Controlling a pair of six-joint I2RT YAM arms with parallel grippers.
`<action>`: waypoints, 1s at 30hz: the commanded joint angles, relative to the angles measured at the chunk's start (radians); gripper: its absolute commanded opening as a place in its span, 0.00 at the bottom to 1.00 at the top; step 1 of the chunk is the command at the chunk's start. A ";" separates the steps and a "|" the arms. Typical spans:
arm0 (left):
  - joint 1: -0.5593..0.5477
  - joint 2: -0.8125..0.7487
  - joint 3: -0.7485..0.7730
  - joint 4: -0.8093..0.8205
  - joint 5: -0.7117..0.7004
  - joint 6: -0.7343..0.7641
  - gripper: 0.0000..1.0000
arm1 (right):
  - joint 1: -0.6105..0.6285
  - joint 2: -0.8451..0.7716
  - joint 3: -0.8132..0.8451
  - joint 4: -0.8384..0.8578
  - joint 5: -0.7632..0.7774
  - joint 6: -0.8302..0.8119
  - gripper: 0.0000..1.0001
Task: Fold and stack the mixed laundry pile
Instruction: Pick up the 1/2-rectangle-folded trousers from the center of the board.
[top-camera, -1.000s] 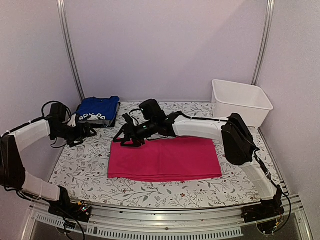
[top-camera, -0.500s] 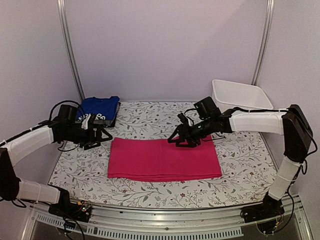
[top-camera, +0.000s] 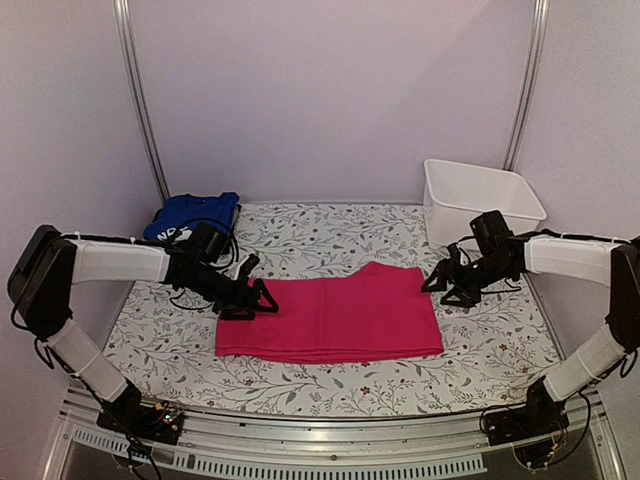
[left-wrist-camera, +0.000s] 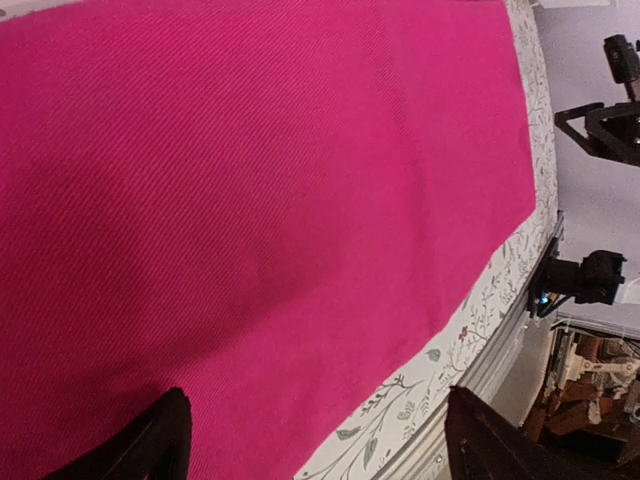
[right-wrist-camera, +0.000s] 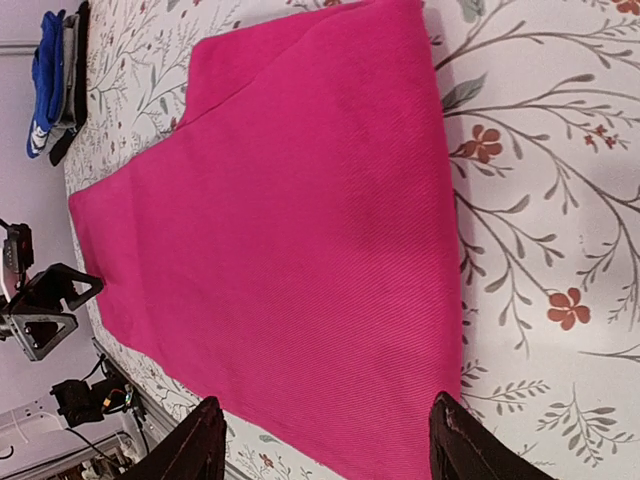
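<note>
The left end effector (top-camera: 252, 298) and right end effector (top-camera: 447, 285) are now moved to opposite ends of the magenta-pink garment (top-camera: 330, 320), both held apart, empty. Folded flat on the table (top-camera: 300, 235), it is judged ready for halving.

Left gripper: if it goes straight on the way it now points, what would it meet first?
The left gripper, open, points at the folded magenta-pink cloth garment and would probably meet its top surface first, in from the left edge; its height above the cloth is unclear.
</note>
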 joint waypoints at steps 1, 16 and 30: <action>-0.011 0.088 0.034 0.023 -0.033 -0.032 0.86 | -0.039 0.065 0.001 -0.049 0.045 -0.116 0.67; -0.009 0.249 0.150 -0.048 -0.117 -0.046 0.91 | -0.055 0.306 0.070 -0.034 -0.039 -0.243 0.37; 0.042 0.105 0.202 -0.117 -0.189 -0.033 1.00 | -0.278 0.065 0.167 -0.216 -0.130 -0.299 0.00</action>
